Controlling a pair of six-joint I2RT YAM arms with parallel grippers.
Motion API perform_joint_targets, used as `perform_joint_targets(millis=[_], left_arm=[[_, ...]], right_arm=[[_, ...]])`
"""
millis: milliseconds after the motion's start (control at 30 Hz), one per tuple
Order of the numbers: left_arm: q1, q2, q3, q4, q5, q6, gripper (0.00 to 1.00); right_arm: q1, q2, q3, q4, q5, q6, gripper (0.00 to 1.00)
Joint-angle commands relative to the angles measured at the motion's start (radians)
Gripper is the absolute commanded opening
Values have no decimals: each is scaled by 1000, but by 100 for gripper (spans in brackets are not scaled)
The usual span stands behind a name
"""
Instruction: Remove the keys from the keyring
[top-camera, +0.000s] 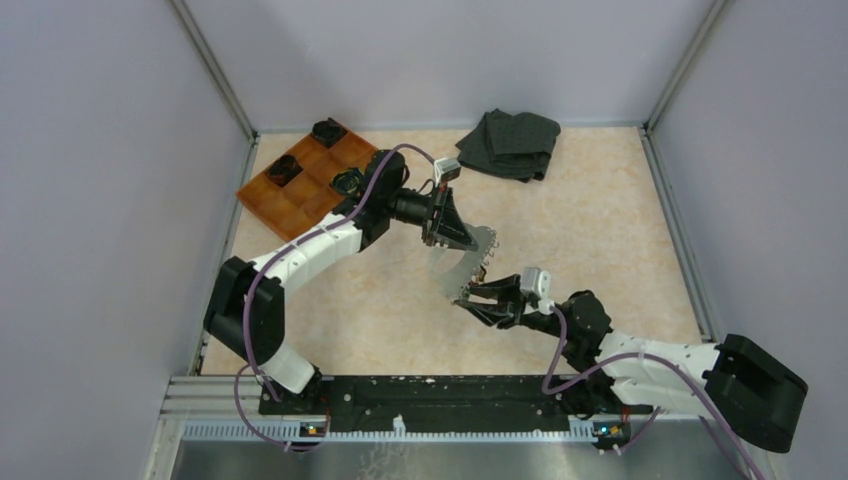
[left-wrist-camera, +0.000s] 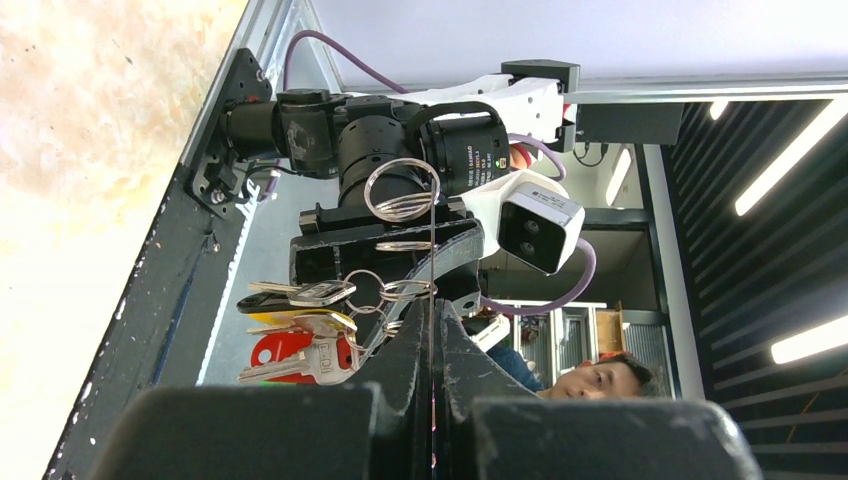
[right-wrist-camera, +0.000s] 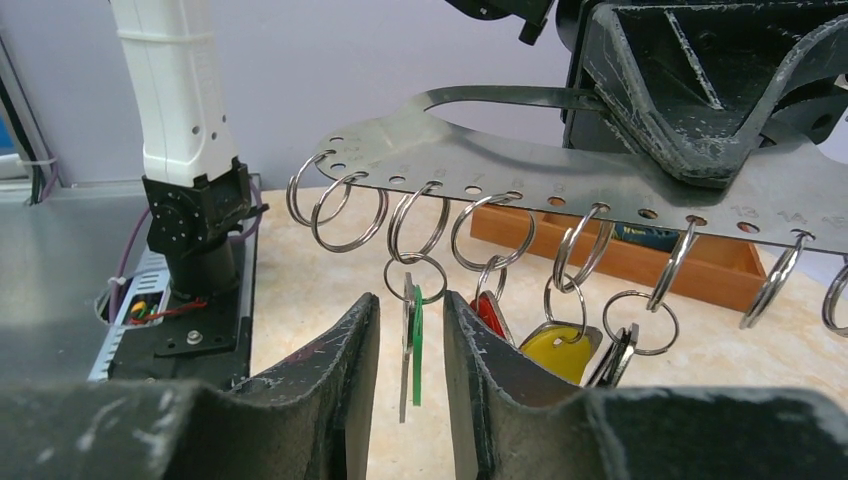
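My left gripper (top-camera: 448, 232) is shut on a thin grey metal plate (right-wrist-camera: 560, 170) with a row of holes, held above the table. It shows edge-on between the shut fingers (left-wrist-camera: 455, 350) in the left wrist view. Several keyrings hang from the holes. One small keyring (right-wrist-camera: 415, 278) carries a green-tagged key (right-wrist-camera: 413, 340). My right gripper (right-wrist-camera: 412, 320) stands open around that key, with a gap on both sides. More keys (left-wrist-camera: 300, 340), red, yellow and silver, hang on neighbouring rings. A larger empty ring (left-wrist-camera: 402, 190) hangs further along the plate.
An orange compartment tray (top-camera: 300, 180) with black round objects sits at the back left. A dark folded cloth (top-camera: 512, 143) lies at the back centre. Grey walls close in the beige table on three sides.
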Motion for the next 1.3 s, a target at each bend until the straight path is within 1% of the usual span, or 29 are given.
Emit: perform_joint_targets(millis=[0,267,333,400,500,533,633,700,900,1067,1267], left_arm=[[-6,-1,23,49,6,-70,0],[-6,-4,11,67,15,-77,0],[-7,-5,3,70,19,-77,0],[-6,-5,-3,76,25,-76,0],[-3,-6,-8,79,34,-66,0],[0,-6,-8,80,38,-61,0],[16,-10,-5,59,45,-23,0],[29,-9,11,12,48,36,0],[41,-13,111,-293,7,324,0],[55,-32,137,-390,-23,459,0],[63,-67,181,-524,-76,617,0]], right_arm=[[12,14,49,70,-18,13,29],[14,35,54,75,-15,24,24],[14,33,55,75,-11,28,22],[13,22,58,60,-9,36,16],[15,-11,79,-23,-6,39,3],[16,-27,87,-58,0,37,0],[19,-82,109,-179,14,25,0],[21,-107,136,-268,21,22,0],[34,-145,250,-574,29,15,0],[57,-150,337,-796,56,11,0],[68,-145,425,-977,118,17,0]])
